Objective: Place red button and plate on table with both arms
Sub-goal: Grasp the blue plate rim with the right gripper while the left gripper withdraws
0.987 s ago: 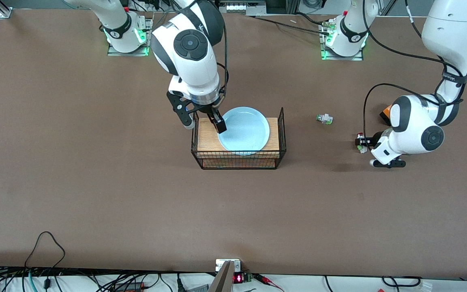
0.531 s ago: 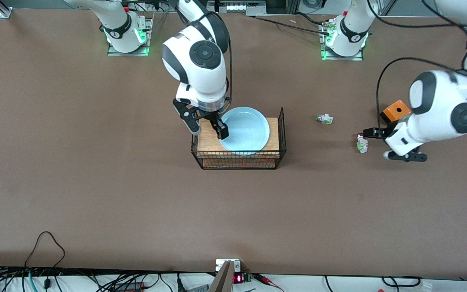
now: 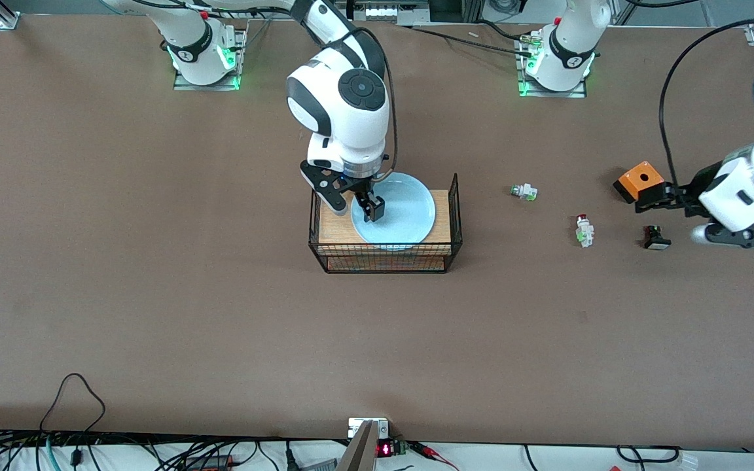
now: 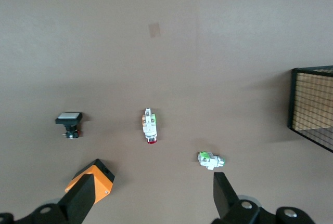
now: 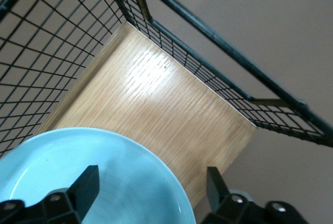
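The red button (image 3: 584, 230) lies on the brown table (image 3: 220, 314), apart from both grippers; it also shows in the left wrist view (image 4: 150, 127). My left gripper (image 3: 668, 219) is open and empty, up over the table near the orange box, toward the left arm's end from the button. The light-blue plate (image 3: 398, 212) rests on the wire basket's wooden floor (image 3: 332, 226). My right gripper (image 3: 355, 207) is open and straddles the plate's rim: one finger over the plate, one over the wood. The right wrist view shows the plate (image 5: 52, 167) between the open fingers.
A white button with a green cap (image 3: 523, 191) lies between the basket and the red button. A black-bodied button (image 3: 656, 237) and an orange box (image 3: 639, 180) lie under the left gripper. The black wire basket (image 3: 454, 216) has raised wire ends.
The left gripper let go of the red button on the table and drew back toward the left arm's end. The right gripper came down over the plate's rim.
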{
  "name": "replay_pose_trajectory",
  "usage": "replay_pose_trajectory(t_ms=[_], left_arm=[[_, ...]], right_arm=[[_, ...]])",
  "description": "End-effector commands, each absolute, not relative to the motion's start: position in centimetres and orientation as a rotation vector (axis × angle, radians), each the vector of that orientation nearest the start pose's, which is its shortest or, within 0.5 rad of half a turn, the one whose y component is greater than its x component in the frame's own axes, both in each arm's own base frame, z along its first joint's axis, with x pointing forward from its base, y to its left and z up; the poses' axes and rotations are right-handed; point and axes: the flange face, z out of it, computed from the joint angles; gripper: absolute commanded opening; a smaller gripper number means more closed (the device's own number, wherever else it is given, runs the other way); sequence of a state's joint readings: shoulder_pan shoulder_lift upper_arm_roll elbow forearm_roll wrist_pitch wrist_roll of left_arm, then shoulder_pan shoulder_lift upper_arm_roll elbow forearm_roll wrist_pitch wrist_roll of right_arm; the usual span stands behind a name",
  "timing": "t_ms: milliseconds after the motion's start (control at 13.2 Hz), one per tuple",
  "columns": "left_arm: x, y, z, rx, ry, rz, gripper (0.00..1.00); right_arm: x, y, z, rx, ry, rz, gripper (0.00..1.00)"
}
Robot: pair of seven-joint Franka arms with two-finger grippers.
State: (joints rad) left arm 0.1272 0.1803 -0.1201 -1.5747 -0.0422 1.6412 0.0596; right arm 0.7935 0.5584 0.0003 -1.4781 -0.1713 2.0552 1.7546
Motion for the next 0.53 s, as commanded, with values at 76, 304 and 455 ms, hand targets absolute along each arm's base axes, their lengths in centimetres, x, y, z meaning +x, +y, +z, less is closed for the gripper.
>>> replay_pose_trajectory(t_ms=[76, 304, 455], left_arm=[[60.9, 0.9, 55.7, -3.184, 0.001, 0.198, 1.00], [60.6, 0.9, 57.3, -3.172, -0.130, 0.207, 1.00], [60.8, 0.5, 57.2, -3.175, -0.118, 0.200, 1.00]], right_arm=[[49.9, 51.0, 35.4, -2.887, 1.289, -0.339, 0.72], [49.0, 51.9, 34.7, -2.927, 1.230, -0.395, 0.59], [48.6, 52.3, 34.5, -2.939, 1.208, -0.412, 0.56]])
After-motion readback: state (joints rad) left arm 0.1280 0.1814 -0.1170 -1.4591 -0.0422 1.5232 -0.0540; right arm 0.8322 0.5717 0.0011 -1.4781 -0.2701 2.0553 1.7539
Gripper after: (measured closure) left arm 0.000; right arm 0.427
